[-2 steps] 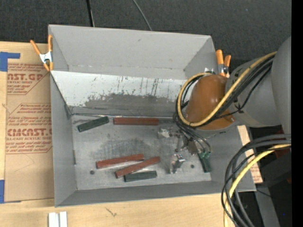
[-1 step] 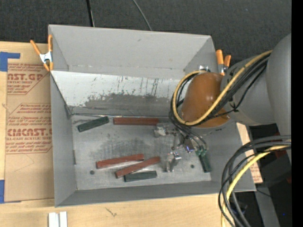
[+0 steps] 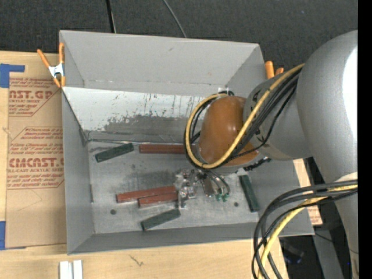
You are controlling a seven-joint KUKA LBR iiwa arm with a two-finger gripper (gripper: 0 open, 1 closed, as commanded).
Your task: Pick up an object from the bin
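My gripper [image 3: 185, 192] reaches down near the middle of the bin floor, just below the orange cover. Its tips stand at the right end of two reddish-brown bars [image 3: 146, 196] that lie side by side, slightly tilted. A dark green bar [image 3: 160, 220] rests just below and left of the tips, near the front wall. I cannot tell whether anything sits between the tips.
Another reddish-brown bar [image 3: 161, 149] lies along the back wall, with a dark green bar [image 3: 114, 153] to its left. A third dark green bar [image 3: 249, 192] lies at the right side. The arm and its cables cover the bin's right part.
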